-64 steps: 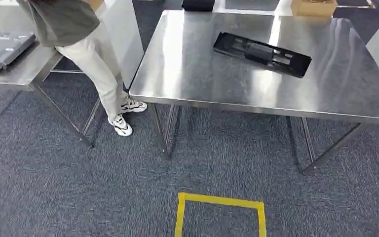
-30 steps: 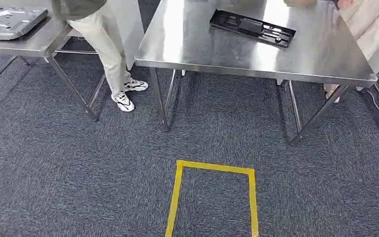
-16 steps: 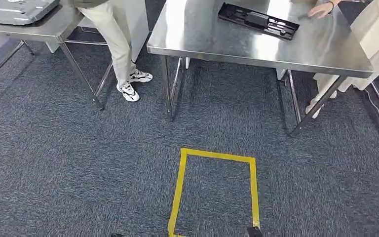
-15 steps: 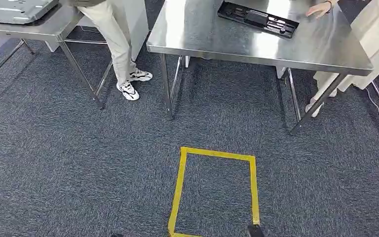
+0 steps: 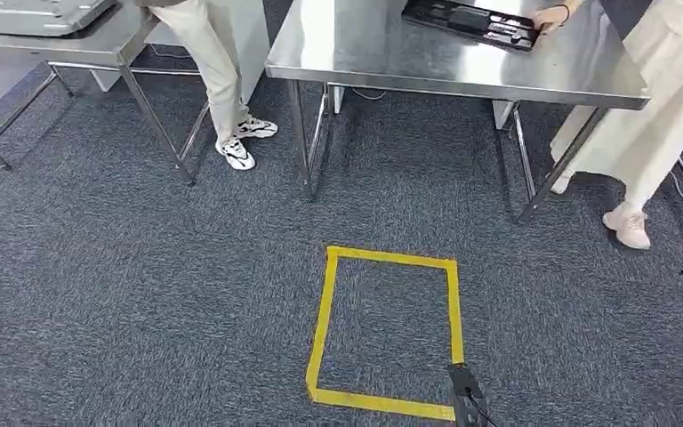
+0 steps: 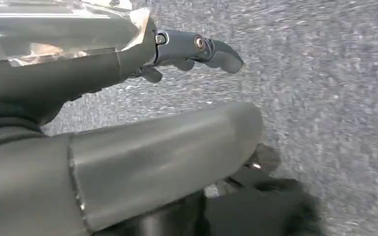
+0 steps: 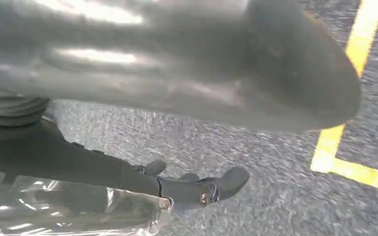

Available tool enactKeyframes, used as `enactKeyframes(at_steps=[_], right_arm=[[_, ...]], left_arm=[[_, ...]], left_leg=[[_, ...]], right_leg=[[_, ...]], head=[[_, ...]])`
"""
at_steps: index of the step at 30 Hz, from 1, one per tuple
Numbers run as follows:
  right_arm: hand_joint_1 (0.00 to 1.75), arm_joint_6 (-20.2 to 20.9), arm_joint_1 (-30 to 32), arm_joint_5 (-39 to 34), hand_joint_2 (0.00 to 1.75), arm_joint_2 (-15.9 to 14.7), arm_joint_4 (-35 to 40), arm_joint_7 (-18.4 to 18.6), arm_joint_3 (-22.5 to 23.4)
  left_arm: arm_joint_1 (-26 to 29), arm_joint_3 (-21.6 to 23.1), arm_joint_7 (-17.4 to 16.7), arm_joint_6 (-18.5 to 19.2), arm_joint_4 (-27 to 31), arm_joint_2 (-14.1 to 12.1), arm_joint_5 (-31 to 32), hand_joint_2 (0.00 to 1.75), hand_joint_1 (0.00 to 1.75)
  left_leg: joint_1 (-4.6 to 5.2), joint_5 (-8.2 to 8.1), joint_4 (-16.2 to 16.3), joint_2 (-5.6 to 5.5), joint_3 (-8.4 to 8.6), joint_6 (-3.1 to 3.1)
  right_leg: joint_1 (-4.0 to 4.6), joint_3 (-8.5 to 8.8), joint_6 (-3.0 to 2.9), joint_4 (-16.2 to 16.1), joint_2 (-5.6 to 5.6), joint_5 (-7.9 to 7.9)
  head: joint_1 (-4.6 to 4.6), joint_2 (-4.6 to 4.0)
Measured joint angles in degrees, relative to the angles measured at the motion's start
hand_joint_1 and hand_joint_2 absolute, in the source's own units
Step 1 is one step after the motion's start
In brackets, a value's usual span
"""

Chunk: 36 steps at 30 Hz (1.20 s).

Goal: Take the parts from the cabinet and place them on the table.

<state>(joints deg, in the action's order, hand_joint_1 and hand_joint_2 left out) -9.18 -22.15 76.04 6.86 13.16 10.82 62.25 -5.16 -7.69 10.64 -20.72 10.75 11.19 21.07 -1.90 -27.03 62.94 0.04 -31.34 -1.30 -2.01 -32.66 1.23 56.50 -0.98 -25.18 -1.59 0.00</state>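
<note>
Head view: a long black plastic part with moulded recesses [image 5: 470, 21] is lying flat on the far right area of a shiny stainless-steel table [image 5: 382, 53], near the table's far edge. A person in a cream-coloured garment [image 5: 654, 116] is standing at the table's right corner, and that person's hand [image 5: 550, 18] is touching the right end of the black part. A second person in beige trousers and white trainers [image 5: 218, 80] is standing between this table and a second steel table at the left [image 5: 62, 40], which is carrying a grey stamped metal panel [image 5: 36, 13] at the frame's top edge. A rectangle of yellow tape [image 5: 325, 320] is marking the grey-blue carpet [image 5: 142, 294] in front of the table. A dark pointed piece is showing at the bottom edge, just beside the tape's near right corner; what it is cannot be told.

Left wrist view: the left hand [image 6: 142, 147] is hanging over carpet, thick grey thumb extended, darker fingers [image 6: 206, 49] reaching out straight and apart from the thumb, holding nothing.

Right wrist view: the right hand [image 7: 177, 98] is hanging above carpet beside a corner of the yellow tape. Its thumb and dark fingers [image 7: 211, 187] are standing apart, with nothing between them.
</note>
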Motion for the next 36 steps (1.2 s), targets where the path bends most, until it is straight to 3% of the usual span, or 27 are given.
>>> enactKeyframes(at_steps=[1, 3, 5, 6, 8, 9, 10, 11, 12, 13, 14, 15, 16, 17, 19, 20, 21, 22, 23, 24, 25, 27, 36], right_arm=[[0.0, 0.0, -0.1, -0.1, 0.0, 0.0, 0.1, 0.0, -0.2], [0.0, 0.0, -0.1, -0.3, 0.0, 0.0, 0.2, 0.1, -0.6], [0.0, -0.1, 0.0, -0.5, 0.0, 0.0, 0.3, 0.2, -0.9], [0.0, -0.1, 0.0, -0.5, 0.0, -0.1, 0.3, 0.2, -0.9], [0.0, -0.1, 0.0, -0.6, 0.0, -0.2, 0.3, 0.4, -1.1], [0.0, -0.1, 0.1, -0.6, 0.0, -0.2, 0.3, 0.5, -1.3], [0.0, -0.2, 0.2, -0.6, 0.0, -0.2, 0.3, 0.7, -1.4], [0.0, -0.4, 0.3, -0.6, 0.0, -0.3, 0.3, 0.9, -1.6], [0.0, -0.6, 0.5, -0.6, 0.0, -0.4, 0.4, 1.1, -1.9], [0.0, -0.7, 0.7, -0.6, 0.0, -0.5, 0.4, 1.2, -2.0], [0.0, -0.7, 0.7, -0.6, 0.0, -0.5, 0.5, 1.3, -2.2], [0.0, -0.7, 0.6, -0.6, 0.0, -0.5, 0.5, 1.4, -2.3], [0.0, -0.8, 0.6, -0.6, 0.0, -0.6, 0.5, 1.4, -2.4], [0.0, -0.8, 0.5, -0.6, 0.0, -0.6, 0.5, 1.4, -2.6], [0.0, -0.8, 0.7, -0.6, 0.0, -0.6, 0.5, 1.4, -2.8], [0.0, -0.8, 0.8, -0.6, 0.0, -0.6, 0.5, 1.4, -2.8], [0.0, -0.8, 0.8, -0.7, 0.0, -0.6, 0.6, 1.4, -2.9], [0.0, -0.9, 0.8, -0.7, 0.0, -0.7, 0.7, 1.4, -3.0], [0.0, -0.9, 0.8, -0.8, 0.0, -0.7, 0.7, 1.4, -3.1], [0.0, -0.8, 0.9, -0.8, 0.0, -0.7, 0.7, 1.4, -3.2], [0.0, -0.8, 0.9, -0.9, 0.0, -0.7, 0.7, 1.4, -3.2], [0.0, -0.8, 1.0, -0.9, 0.0, -0.7, 0.7, 1.4, -3.2], [0.0, -1.3, 1.0, -1.2, 0.0, -0.7, 0.7, 1.9, -3.9]], left_arm=[[-0.1, 0.0, 0.0, 0.0, 0.0, 0.1, 0.0, 0.0, 0.0], [-0.1, 0.0, 0.0, -0.2, 0.0, 0.1, 0.0, 0.0, 0.0], [0.1, 0.0, 0.2, -0.4, 0.0, 0.1, 0.1, 0.0, 0.0], [0.2, 0.0, 0.4, -0.6, 0.0, 0.2, 0.2, 0.0, 0.0], [0.1, 0.0, 0.6, -0.9, 0.0, 0.4, 0.5, 0.0, 0.0], [0.1, 0.0, 0.7, -1.0, 0.0, 0.4, 0.6, 0.0, 0.0], [0.2, 0.0, 0.7, -1.0, 0.0, 0.4, 0.7, 0.0, 0.0], [0.2, 0.1, 0.7, -1.2, 0.0, 0.5, 0.8, 0.0, 0.0], [0.2, 0.1, 0.7, -1.4, 0.0, 0.6, 0.9, 0.0, 0.0], [0.3, 0.1, 0.7, -1.4, 0.0, 0.6, 1.1, 0.0, 0.0], [0.3, 0.1, 0.7, -1.5, 0.0, 0.6, 1.1, 0.0, 0.0], [0.3, 0.1, 0.7, -1.6, 0.0, 0.6, 1.1, 0.0, 0.0], [0.3, 0.1, 0.7, -1.6, 0.0, 0.7, 1.1, 0.0, 0.0], [0.3, 0.2, 0.7, -1.6, 0.0, 0.8, 1.1, 0.0, 0.0], [0.3, 0.3, 0.7, -1.6, 0.0, 0.9, 1.2, 0.0, 0.0], [0.3, 0.4, 0.7, -1.6, 0.0, 0.9, 1.2, 0.0, 0.0], [0.3, 0.4, 0.7, -1.6, 0.0, 0.9, 1.2, 0.0, 0.0], [0.4, 0.5, 0.7, -1.6, 0.0, 0.9, 1.2, 0.0, 0.0], [0.4, 0.5, 0.7, -1.7, 0.0, 0.9, 1.2, 0.0, 0.0], [0.4, 0.5, 0.7, -1.6, 0.0, 0.9, 1.2, 0.0, 0.0], [0.4, 0.5, 0.7, -1.7, 0.0, 0.9, 1.2, 0.0, 0.0], [0.4, 0.5, 0.7, -1.7, 0.0, 0.9, 1.2, 0.0, 0.0], [0.5, 0.7, 0.7, -1.7, 0.0, 0.9, 1.5, 0.0, 0.0]], left_leg=[[0.16, -2.39, -4.4, -0.27, 2.8, -0.11], [0.71, -2.79, -5.5, -0.37, 2.53, 0.9], [1.29, -2.31, -5.7, -0.34, 2.22, 2.57], [0.87, -1.22, -6.4, -0.02, 1.57, 3.62], [1.18, -0.22, -6.6, 0.07, 0.44, 4.69], [1.26, 0.38, -6.5, 0.11, -0.32, 4.63], [1.37, 0.89, -6.5, 0.11, -1.02, 4.65], [1.49, 1.43, -6.4, 0.11, -1.73, 4.64], [1.54, 1.89, -6.4, 0.1, -1.96, 4.59], [1.61, 2.35, -6.3, 0.08, -2.54, 4.52], [1.67, 2.74, -6.3, 0.07, -2.97, 4.37], [1.7, 3.01, -6.3, 0.07, -3.15, 4.21], [1.79, 3.28, -6.2, 0.12, -3.36, 3.92], [2.12, 3.66, -6.1, 0.13, -3.62, 3.59], [2.22, 4.05, -6.1, 0.21, -3.59, 3.12], [2.3, 3.4, -5.9, 0.19, -3.79, 3.28], [2.06, 2.8, -5.9, 0.14, -3.92, 4.35], [1.91, 3.6, -6.1, 0.12, -3.91, 4.15], [1.6, 4.29, -6.3, 0.09, -3.91, 3.04], [1.42, 4.41, -6.4, 0.08, -3.86, 2.62], [1.38, 4.86, -6.5, 0.08, -3.92, 2.82], [1.28, 5.09, -6.6, 0.07, -3.94, 2.53], [1.31, 5.22, -6.6, 0.06, -4.06, 2.52]], right_leg=[[0.22, -0.75, 0.37, 0.6, 0.03, 0.23], [0.36, -1.18, 1.44, 0.8, -0.01, 0.94], [0.56, -1.4, 2.5, 0.1, -0.01, 1.74], [0.39, -1.85, 2.59, 0.9, 0.09, 1.47], [0.39, -4.14, 1.23, 6.0, 0.33, -3.81], [0.4, -5.74, 0.81, 10.8, 0.42, -7.01], [0.51, -6.94, 0.83, 14.9, 0.51, -8.85], [0.66, -7.41, 1.3, 18.0, 0.63, -9.24], [0.72, -6.8, 1.86, 18.5, 0.66, -8.45], [0.75, -4.77, 2.41, 16.4, 0.67, -6.93], [0.78, -1.51, 2.74, 11.8, 0.67, -5.3], [0.87, 2.04, 2.67, 6.5, 0.66, -4.41], [0.97, 5.76, 2.06, 0.8, 0.66, -4.58], [1.64, 7.22, 1.68, -1.5, 0.7, -4.99], [1.77, 5.97, 1.33, -1.6, 0.67, -4.89], [1.13, 6.01, 1.09, -1.7, 0.66, -4.89], [1.1, 5.97, 1.01, -1.6, 0.66, -4.86], [1.44, 5.86, 0.34, -1.6, 0.67, -4.76], [1.7, 5.8, -0.18, -1.6, 0.67, -4.55], [1.85, 5.69, -0.36, -1.6, 0.68, -4.38], [1.94, 5.6, -0.51, -1.6, 0.67, -4.26], [2.03, 5.51, -0.62, -1.5, 0.66, -4.1], [2.08, 5.3, -0.61, -1.5, 0.66, -4.11]], head=[[-0.07, 0.0], [0.09, 0.0], [0.09, 0.0], [0.13, 0.0], [0.54, 0.0], [0.61, 0.0], [0.66, 0.0], [1.07, 0.0], [1.05, 0.0], [1.11, 0.0], [1.14, 0.0], [1.16, 0.0], [1.18, 0.0], [1.2, 0.0], [1.09, 0.0], [1.07, 0.0], [0.76, 0.0], [0.76, 0.0], [0.7, 0.0], [0.72, 0.0], [0.72, 0.0], [0.72, 0.0], [0.7, 0.0]])
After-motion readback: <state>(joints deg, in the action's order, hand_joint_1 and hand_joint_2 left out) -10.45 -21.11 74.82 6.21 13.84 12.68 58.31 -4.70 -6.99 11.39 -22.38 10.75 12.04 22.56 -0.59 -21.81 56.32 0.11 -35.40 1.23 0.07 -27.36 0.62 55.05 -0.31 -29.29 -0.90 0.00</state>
